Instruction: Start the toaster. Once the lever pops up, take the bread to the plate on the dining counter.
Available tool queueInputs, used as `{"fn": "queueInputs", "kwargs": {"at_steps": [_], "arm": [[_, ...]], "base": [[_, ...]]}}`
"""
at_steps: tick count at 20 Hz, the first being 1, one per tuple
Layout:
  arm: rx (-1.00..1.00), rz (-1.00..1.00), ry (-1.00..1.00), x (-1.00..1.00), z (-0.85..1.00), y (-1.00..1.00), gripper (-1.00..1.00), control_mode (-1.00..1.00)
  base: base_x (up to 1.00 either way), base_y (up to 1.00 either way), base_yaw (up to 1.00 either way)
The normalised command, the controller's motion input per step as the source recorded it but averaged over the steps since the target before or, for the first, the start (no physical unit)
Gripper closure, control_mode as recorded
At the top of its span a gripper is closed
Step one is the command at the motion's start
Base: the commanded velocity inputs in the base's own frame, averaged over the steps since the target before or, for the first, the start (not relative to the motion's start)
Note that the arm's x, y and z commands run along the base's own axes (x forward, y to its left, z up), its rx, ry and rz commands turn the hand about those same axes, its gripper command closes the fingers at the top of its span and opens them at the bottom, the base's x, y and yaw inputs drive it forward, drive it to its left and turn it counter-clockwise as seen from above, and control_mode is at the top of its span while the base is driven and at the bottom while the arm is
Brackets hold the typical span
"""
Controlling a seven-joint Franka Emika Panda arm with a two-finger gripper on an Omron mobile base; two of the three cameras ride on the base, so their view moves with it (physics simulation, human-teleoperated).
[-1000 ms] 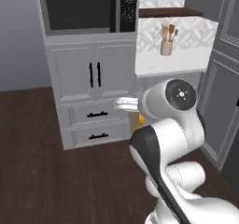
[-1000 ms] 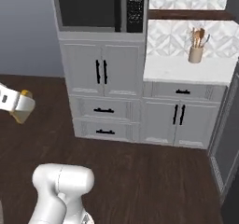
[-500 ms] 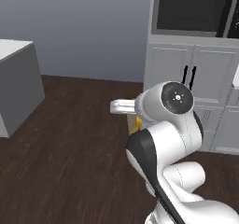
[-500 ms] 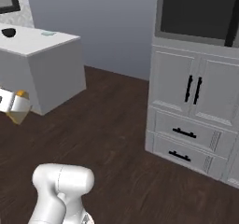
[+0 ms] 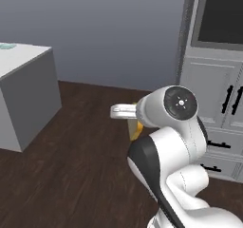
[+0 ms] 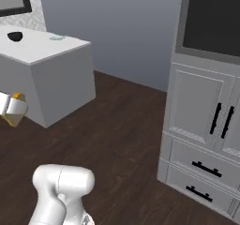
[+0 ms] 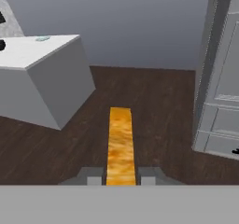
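Hand view has the dining surface [image 7: 51, 73] off to the left over dark wood floor [image 7: 154, 106], grey cabinets [image 7: 224, 101] on the right. The pale plate [image 7: 42, 38] sits on its far corner. The pincer [image 7: 121, 175] is pinching the bread [image 7: 121, 143] edge-on, sticking straight out front.
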Motion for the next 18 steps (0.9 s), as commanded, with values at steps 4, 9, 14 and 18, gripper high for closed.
{"fn": "queueInputs", "kwargs": {"at_steps": [4,9,14,18], "arm": [[0.00,0.00,0.00,0.00,0.00,0.00,1.00,1.00],[0.00,0.00,0.00,0.00,0.00,0.00,1.00,1.00],[0.00,0.00,0.00,0.00,0.00,0.00,1.00,1.00],[0.00,0.00,0.00,0.00,0.00,0.00,1.00,1.00]], "base": [[1.00,0.00,0.00],[1.00,0.08,-0.01],[1.00,0.50,-0.14],[1.00,0.72,-0.18]]}}
